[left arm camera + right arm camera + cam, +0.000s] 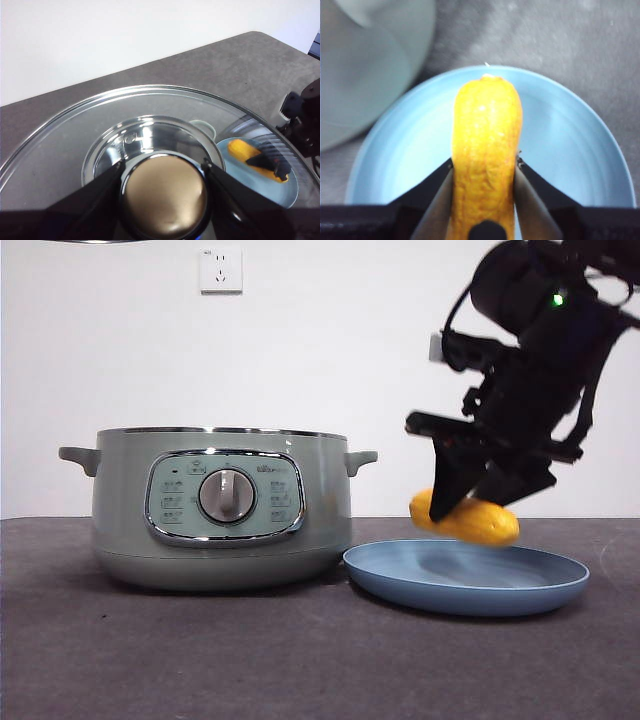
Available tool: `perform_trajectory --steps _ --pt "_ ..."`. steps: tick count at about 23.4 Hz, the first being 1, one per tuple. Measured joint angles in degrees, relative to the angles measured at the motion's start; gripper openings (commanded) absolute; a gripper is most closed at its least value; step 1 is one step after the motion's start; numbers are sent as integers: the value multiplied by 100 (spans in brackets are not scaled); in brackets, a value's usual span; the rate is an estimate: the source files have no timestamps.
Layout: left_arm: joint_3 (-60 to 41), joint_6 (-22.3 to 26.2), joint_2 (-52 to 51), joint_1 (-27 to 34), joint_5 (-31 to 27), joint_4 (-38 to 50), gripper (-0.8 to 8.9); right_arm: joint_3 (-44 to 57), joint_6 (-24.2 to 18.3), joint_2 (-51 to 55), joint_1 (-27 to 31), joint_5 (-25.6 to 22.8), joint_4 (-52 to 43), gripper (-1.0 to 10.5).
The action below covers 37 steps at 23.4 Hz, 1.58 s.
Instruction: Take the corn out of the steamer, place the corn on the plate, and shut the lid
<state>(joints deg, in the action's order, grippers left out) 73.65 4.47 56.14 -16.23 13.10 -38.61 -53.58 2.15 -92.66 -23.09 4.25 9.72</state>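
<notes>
While the right gripper (470,502) clamps the corn (470,519) between its two black jaws, the cob hangs just above the plate (560,580), not yet touching it in the front view; the plate sits on the dark tabletop (200,650) just right of the steamer (130,510), their rims nearly meeting. The right wrist view shows the jaws pressed against both flanks of the cob about midway along it, the rounded end pointing out over the blue dish. The left gripper (164,176) is closed on the knob (165,200) of the lid (60,130), holding it up well above the pot — through the glass the open steamer, the plate and the corn all show below. The steamer stands uncovered with its chrome rim bare. My reading is that the corn step is near its end: the cob wants lowering the last bit and letting go, then the lid wants setting down. The corn looks firm and light, with a bumpy skin that gives the jaws some bite, but it is round and tapered, so it may roll once freed; a mid-cob hold and a release low over the middle of the plate seem safest. The lid is the fragile piece — glass in a chrome rim, probably heavy for its one small knob, so it should come down level and slowly
</notes>
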Motion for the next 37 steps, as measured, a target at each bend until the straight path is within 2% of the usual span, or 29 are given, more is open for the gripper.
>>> perform_trajectory --steps 8,9,10,13,14,15,19,27,37 --pt "0 0 341 -98 9 210 -8 4 87 -754 81 28 -531 -15" --pt "-2 0 374 -98 9 282 -8 -2 109 -765 83 28 -555 20" --pt "-2 0 407 -98 9 400 -8 -2 131 -767 81 28 -553 109" --pt "-2 0 496 -98 11 538 -8 -2 170 -767 70 28 -551 511" --pt "-2 0 573 -98 11 538 -8 -2 175 -767 70 28 -542 611" --pt "-2 0 656 -98 11 560 -8 0 181 -767 68 28 -404 631" --pt "-2 0 1051 -98 13 964 -8 26 195 -323 59 28 -181 630" --pt "-2 2 1965 -111 37 1799 -8 26 216 1958 61 26 905 630" --pt "-2 2 3056 -317 37 2546 -8 26 216 3895 61 11 1823 630"
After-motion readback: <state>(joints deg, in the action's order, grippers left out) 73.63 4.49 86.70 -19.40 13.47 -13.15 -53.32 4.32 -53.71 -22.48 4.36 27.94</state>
